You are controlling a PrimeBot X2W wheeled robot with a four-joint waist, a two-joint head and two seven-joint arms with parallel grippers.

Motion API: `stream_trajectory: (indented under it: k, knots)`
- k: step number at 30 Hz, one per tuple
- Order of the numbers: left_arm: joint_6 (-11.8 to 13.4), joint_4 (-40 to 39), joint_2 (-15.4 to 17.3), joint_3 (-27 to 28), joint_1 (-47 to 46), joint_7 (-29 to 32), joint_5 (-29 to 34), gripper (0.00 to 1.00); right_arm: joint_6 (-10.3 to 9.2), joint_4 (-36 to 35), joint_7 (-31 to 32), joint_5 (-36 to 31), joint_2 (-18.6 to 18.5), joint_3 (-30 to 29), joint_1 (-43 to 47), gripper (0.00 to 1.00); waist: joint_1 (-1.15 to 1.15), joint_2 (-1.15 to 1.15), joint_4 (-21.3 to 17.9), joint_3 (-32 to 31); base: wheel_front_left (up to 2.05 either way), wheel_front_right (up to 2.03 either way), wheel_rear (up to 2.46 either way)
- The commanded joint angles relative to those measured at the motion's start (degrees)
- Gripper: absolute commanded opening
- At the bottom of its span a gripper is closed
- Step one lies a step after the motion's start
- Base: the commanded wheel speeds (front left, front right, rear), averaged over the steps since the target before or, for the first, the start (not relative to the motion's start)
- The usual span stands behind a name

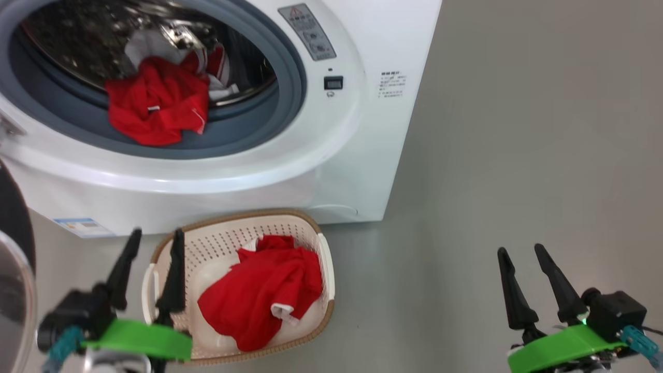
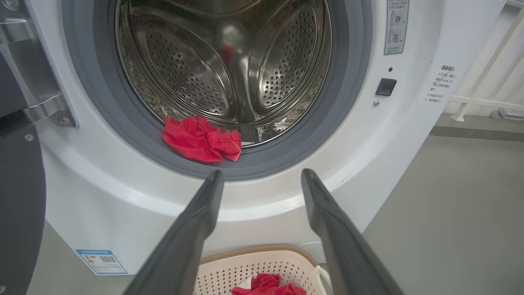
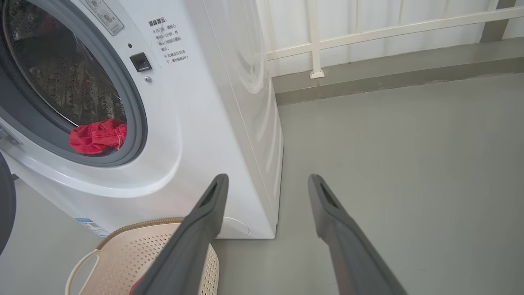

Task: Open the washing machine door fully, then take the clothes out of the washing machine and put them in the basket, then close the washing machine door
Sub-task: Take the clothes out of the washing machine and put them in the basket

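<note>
Inside washer (image 1: 362, 129) and basket (image 1: 327, 269) lie two red heaps (image 1: 155, 106), one each

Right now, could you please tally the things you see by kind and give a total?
Red clothes heaps: 2, drum heap, basket heap
Basket: 1
Washing machine: 1
Grippers: 2, left gripper and right gripper, both open
Total: 6

Grey floor (image 1: 518, 129), perhaps white railing (image 3: 314, 37) behind

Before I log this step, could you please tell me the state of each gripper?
Left gripper: open, empty.
Right gripper: open, empty.
</note>
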Motion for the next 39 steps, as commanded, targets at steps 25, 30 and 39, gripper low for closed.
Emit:
stream_trajectory:
  k: [25, 30, 39]
  knots:
    - [0.05, 26.64, 14.42, 0.58, -39.87, -0.28, 7.10, 1.00, 0.42, -3.67, -0.37, 2.67, -0.26, 6.87, -10.39, 1.00, 0.00, 0.00, -9.04, 19.36, 0.00, 0.00, 0.00]
    - [0.05, 30.76, 16.47, -0.35, -44.38, -0.28, 8.19, 1.00, 0.42, -3.85, -0.37, 3.01, -0.26, 8.41, -11.35, 1.00, 0.00, 0.00, -10.22, 21.11, 0.00, 0.00, 0.00]
    - [0.44, 35.45, 19.89, -1.05, -48.03, -0.28, 10.87, 1.00, 0.42, -3.89, -0.37, 3.50, -0.26, 11.96, -11.79, 1.00, 0.00, 0.00, -12.37, 22.72, 0.00, 0.00, 0.00]
